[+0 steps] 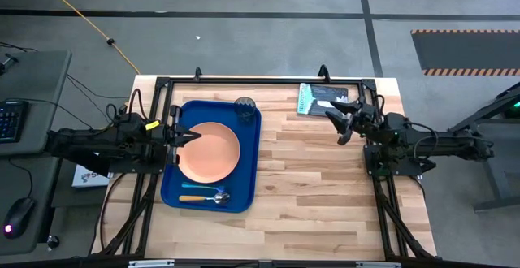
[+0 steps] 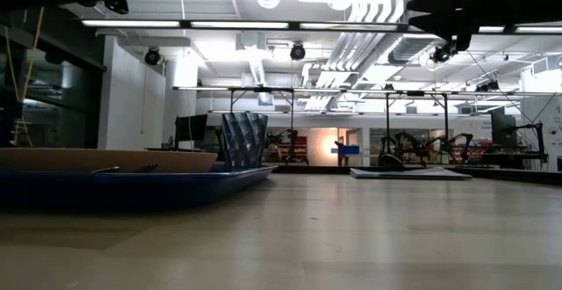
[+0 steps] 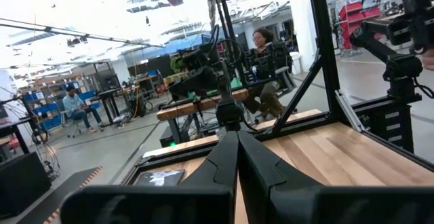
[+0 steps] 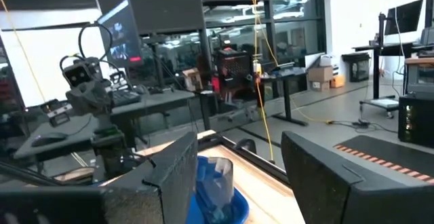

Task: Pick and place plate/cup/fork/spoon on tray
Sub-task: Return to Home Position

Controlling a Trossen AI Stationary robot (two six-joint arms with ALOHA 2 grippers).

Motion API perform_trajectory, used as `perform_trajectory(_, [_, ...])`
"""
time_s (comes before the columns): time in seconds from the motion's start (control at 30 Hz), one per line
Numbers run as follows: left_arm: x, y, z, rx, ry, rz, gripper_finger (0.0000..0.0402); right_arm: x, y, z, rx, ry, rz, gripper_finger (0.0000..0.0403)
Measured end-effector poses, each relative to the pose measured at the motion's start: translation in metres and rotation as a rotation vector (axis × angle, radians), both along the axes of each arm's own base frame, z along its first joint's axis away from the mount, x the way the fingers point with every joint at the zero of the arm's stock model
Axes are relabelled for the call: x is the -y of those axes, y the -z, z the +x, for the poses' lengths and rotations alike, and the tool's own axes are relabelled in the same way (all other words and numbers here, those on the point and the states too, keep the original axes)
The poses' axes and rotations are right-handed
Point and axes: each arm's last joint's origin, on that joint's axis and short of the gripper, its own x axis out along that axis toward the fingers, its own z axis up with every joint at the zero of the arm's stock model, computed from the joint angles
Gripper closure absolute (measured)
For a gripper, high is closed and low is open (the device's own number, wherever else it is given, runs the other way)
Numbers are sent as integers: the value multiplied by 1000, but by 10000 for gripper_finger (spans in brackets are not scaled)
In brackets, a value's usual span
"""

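The dark-blue tray [image 1: 250, 150] lies on the left half of the table. On it rest the peach-orange plate [image 1: 208, 152], the dark see-through cup [image 1: 245, 106] upright at its far right corner, the light-blue fork [image 1: 201, 186] and the orange-handled spoon [image 1: 206, 197] near its front edge. My left gripper [image 1: 196, 136] is shut and empty, raised over the plate's left side. My right gripper [image 1: 335, 126] is open and empty, raised over the bare wood right of the tray. The cup also shows between its fingers in the right wrist view [image 4: 215, 180], farther off.
A flat teal-and-black packet [image 1: 322, 99] lies at the table's far edge, just beyond my right gripper. Black frame bars [image 1: 268, 79] run along the table's far edge and sides. Bare wood [image 1: 317, 195] lies right of the tray. People sit in the room beyond [image 3: 261, 54].
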Motion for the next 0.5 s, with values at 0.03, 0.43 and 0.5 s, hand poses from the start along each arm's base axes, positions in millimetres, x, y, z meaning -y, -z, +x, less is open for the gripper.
perform_trajectory(0.03, [0, 0, 0, 0, 0, 0, 401, 0, 0, 0, -1, 0, 0, 197])
perform_trajectory(0.43, [0, 0, 0, 0, 0, 0, 401, 0, 2, 2, -20, 1, -5, 197])
perform_trajectory(0.5, [0, 0, 0, -1, 0, 0, 401, 0, 2, 2, -21, 0, -6, 197])
